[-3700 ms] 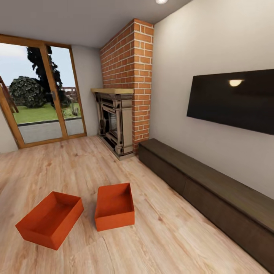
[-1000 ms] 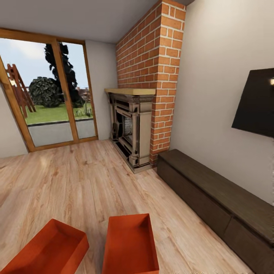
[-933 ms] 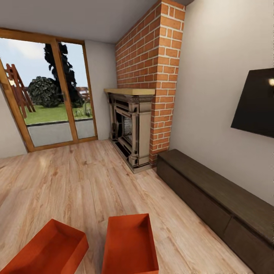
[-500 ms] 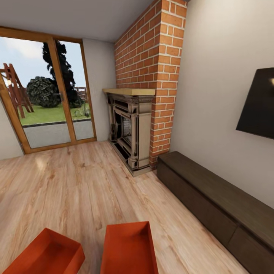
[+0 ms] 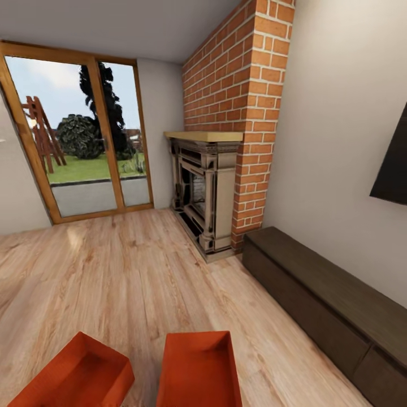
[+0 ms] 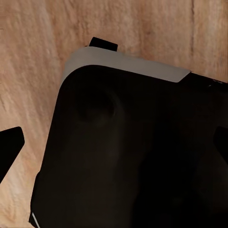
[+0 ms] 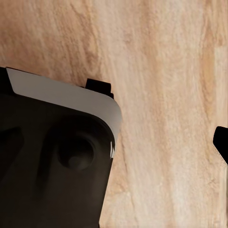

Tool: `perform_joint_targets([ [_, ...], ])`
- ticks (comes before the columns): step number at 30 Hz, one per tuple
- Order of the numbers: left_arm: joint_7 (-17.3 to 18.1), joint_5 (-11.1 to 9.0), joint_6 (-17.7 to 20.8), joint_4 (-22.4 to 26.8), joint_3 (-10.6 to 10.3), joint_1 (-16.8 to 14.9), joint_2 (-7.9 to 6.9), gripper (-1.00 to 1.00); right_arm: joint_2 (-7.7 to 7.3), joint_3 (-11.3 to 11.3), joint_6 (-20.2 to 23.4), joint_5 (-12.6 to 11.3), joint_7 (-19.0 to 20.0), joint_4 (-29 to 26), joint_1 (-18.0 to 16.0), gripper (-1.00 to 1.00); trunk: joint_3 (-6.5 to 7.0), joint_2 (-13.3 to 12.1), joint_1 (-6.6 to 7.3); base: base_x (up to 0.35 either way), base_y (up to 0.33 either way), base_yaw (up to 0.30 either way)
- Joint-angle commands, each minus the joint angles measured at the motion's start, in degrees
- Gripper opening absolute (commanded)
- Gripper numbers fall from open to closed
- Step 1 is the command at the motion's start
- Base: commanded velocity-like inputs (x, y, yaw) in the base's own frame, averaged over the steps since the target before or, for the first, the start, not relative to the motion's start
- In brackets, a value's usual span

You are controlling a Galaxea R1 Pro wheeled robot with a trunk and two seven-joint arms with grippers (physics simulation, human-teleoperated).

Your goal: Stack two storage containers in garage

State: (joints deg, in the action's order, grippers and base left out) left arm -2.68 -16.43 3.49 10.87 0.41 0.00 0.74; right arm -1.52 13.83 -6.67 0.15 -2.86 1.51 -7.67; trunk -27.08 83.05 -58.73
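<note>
Both bins (image 5: 199,370) (image 5: 79,376) side by side, apart, open side up on living-room plank floor (image 5: 130,271) at lower edge of head view, near base, presumably within arm reach for pickup; finger spread: cannot tell.

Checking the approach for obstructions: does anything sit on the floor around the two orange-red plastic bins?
Nothing visible does. The left orange-red plastic bin and the right one sit open and empty on bare light wood-plank flooring; the long dark wooden cabinet stands well aside.
</note>
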Motion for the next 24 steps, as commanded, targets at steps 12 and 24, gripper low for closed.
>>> perform_joint_targets([
  [12,-0.2,-0.4,-0.8,0.0,0.0,0.0,-0.03,1.00,-0.03,0.3,-0.4,0.3,-0.1,0.2,-0.1,1.00,-0.06,0.0,0.00,0.000,0.000,0.062],
  [24,-0.2,-0.3,-0.9,-0.1,0.0,0.0,-0.03,1.00,0.02,0.5,-0.2,0.4,0.0,0.2,-0.1,1.00,-0.06,0.0,0.00,0.000,0.000,0.000],
])
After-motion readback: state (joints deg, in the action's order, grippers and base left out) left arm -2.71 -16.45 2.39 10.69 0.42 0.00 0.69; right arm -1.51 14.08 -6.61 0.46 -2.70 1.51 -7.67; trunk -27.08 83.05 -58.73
